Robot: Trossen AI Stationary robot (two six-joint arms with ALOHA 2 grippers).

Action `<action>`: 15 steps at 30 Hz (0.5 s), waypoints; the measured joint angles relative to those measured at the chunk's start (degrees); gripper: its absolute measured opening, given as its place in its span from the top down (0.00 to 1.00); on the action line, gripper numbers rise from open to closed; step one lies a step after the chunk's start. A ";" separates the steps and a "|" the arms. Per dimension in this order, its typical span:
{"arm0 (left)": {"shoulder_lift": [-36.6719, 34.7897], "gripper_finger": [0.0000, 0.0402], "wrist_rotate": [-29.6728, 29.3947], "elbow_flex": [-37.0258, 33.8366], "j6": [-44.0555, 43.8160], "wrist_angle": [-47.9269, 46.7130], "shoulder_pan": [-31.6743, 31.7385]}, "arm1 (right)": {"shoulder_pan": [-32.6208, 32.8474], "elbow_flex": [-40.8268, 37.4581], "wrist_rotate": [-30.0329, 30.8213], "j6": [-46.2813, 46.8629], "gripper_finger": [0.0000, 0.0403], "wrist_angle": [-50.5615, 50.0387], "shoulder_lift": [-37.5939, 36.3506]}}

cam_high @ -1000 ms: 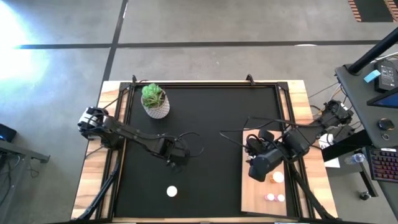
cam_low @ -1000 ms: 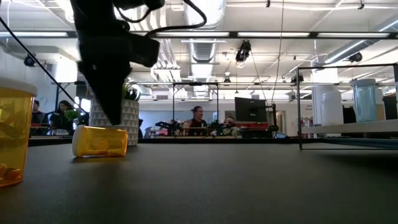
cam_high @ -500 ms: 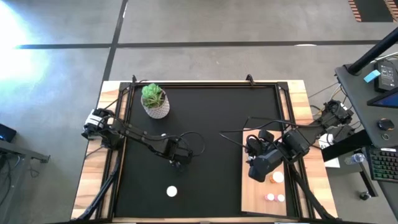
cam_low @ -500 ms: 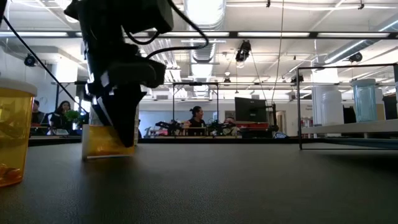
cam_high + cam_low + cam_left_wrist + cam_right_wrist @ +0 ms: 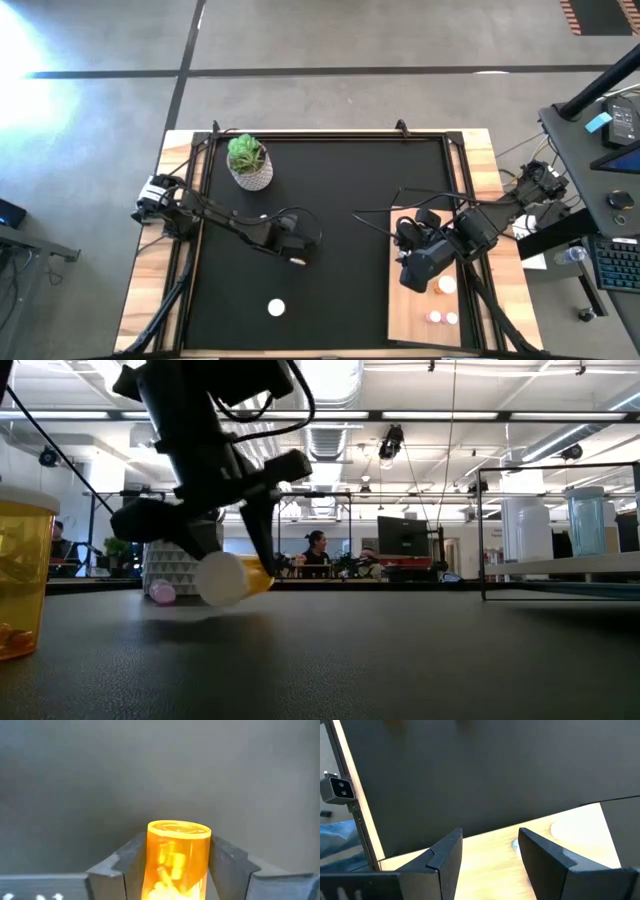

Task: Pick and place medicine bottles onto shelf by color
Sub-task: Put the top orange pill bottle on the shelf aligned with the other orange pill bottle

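Note:
My left gripper (image 5: pixel 294 253) is shut on an amber medicine bottle (image 5: pixel 177 854) with a white cap (image 5: pixel 222 580), low over the middle of the black mat. My right gripper (image 5: pixel 490 845) hangs open over the shelf (image 5: pixel 408 322), a pale wooden board at the mat's right, with nothing between its fingers. On the shelf's near part stand a white-capped bottle (image 5: pixel 447 285) and two pink ones (image 5: pixel 434 317). Another amber bottle (image 5: pixel 20 575) stands upright on the mat near the front edge. A small pink bottle (image 5: pixel 162 593) lies farther back on the mat. My left gripper pinches the amber body's two sides (image 5: pixel 152 865) between its fingers (image 5: pixel 227 867). The fingers slant down from above and run across the bottle. The bottle is tilted, its flat base (image 5: pixel 178 827) pointing away from the wrist and its cap low toward the near edge. Whether the cap touches the mat I cannot tell.
A potted green plant (image 5: pixel 248 162) stands at the mat's far left. Cables trail over the mat between the arms. Bare mat lies between the held bottle and the shelf. A desk with a keyboard and screens stands beyond the table's right edge.
My left gripper has come down on the amber bottle that lay on its side, taken hold of it, rolled its wrist and shifted a little toward the table's right edge. The bottle has turned with it, and its white cap now faces the near edge.

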 joint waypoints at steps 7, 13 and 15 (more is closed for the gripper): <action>3.21 0.59 -1.96 -0.01 -12.44 0.16 0.45 | -0.01 0.00 0.00 -1.19 0.54 -0.11 0.00; 3.51 0.59 -2.46 0.44 -10.04 1.15 0.60 | -0.02 0.00 -0.04 -2.42 0.54 -0.24 0.00; 2.96 0.59 -1.97 0.46 -5.99 1.08 0.72 | -0.02 0.00 -0.22 -3.33 0.54 -0.26 0.00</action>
